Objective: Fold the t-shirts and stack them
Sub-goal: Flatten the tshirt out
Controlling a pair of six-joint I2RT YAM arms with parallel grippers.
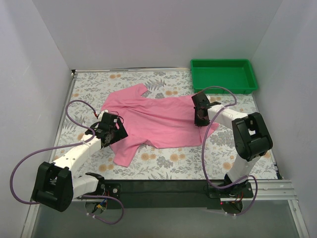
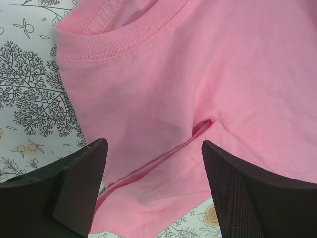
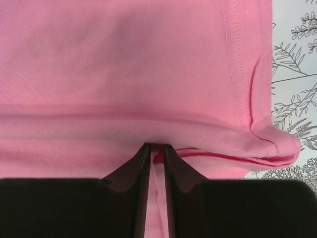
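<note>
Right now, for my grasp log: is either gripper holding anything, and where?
The right gripper pinches the pink t-shirt at a fold near its hem; the left gripper stands open, empty.

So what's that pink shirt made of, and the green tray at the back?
The pink short-sleeved t-shirt looks like thin, soft knit fabric, perhaps cotton. It is matt, with a ribbed collar, stitched hems and soft creases, though the exact fibre can't be told. The green rectangular tray looks like moulded plastic, with stiff upright walls, a smooth surface and even colour.
</note>
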